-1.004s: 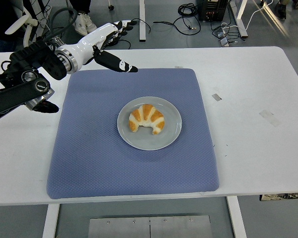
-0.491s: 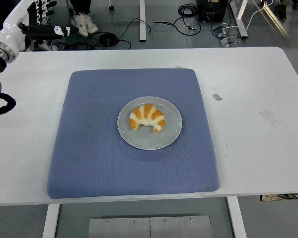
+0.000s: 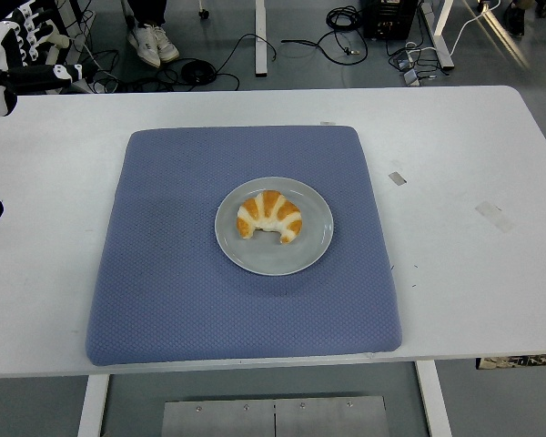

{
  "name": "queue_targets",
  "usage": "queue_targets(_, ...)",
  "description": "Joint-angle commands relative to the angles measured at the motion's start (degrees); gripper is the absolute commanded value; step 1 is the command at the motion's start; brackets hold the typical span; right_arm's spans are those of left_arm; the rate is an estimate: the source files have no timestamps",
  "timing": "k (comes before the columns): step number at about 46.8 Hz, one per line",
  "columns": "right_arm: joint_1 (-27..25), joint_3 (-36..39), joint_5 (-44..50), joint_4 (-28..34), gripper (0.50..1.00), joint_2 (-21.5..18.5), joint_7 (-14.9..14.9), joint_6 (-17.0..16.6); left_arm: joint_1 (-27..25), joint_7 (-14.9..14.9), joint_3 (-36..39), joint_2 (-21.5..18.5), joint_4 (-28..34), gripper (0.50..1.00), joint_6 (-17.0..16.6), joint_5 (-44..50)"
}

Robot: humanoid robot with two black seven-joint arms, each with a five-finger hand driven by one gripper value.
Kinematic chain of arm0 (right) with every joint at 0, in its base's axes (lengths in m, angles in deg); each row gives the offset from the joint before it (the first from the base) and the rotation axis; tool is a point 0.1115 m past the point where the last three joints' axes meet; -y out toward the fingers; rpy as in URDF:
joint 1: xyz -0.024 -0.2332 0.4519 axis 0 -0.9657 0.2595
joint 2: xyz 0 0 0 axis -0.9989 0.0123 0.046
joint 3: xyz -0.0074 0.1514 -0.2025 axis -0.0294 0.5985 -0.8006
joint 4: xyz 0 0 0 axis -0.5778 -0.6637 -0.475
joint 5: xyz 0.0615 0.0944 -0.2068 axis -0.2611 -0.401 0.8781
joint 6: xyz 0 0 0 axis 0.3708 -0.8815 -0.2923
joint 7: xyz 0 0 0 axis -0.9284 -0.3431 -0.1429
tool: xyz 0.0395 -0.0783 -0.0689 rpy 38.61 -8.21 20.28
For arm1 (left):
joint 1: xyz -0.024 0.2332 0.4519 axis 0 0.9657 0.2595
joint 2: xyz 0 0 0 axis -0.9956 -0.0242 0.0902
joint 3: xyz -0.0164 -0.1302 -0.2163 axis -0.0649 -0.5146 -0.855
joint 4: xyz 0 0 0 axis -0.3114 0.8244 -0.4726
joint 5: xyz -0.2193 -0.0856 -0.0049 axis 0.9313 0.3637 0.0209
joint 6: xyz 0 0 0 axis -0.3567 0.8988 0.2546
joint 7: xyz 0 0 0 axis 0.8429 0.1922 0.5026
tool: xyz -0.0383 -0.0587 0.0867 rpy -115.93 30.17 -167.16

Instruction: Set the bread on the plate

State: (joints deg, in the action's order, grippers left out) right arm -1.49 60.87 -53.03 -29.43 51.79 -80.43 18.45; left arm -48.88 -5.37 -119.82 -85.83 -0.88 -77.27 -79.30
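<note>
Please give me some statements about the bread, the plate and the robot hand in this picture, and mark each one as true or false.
1. The bread lies on the plate. True.
2. The plate stands on the bare white table. False: it stands on the blue mat, which lies on the table.
3. The left robot hand holds the bread. False: it is at the far left corner of the picture, well away from the bread and holding nothing.
4. The bread is a croissant shape with its curved ends toward the table's near edge. True.
5. The right arm reaches over the mat. False: no right arm is in view.
</note>
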Motion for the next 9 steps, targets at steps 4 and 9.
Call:
queue_targets(4, 0.0, -0.3, 0.1, -0.4, 1.0, 0.0, 0.0, -0.1, 0.0, 0.0, 0.0, 0.0, 0.0, 0.977, 0.0, 0.0)
queue_targets(9, 0.4, -0.1, 0.1, -0.6, 1.0, 0.0, 0.0, -0.1, 0.1, 0.0, 0.2, 0.1, 0.0, 0.977, 0.0, 0.0)
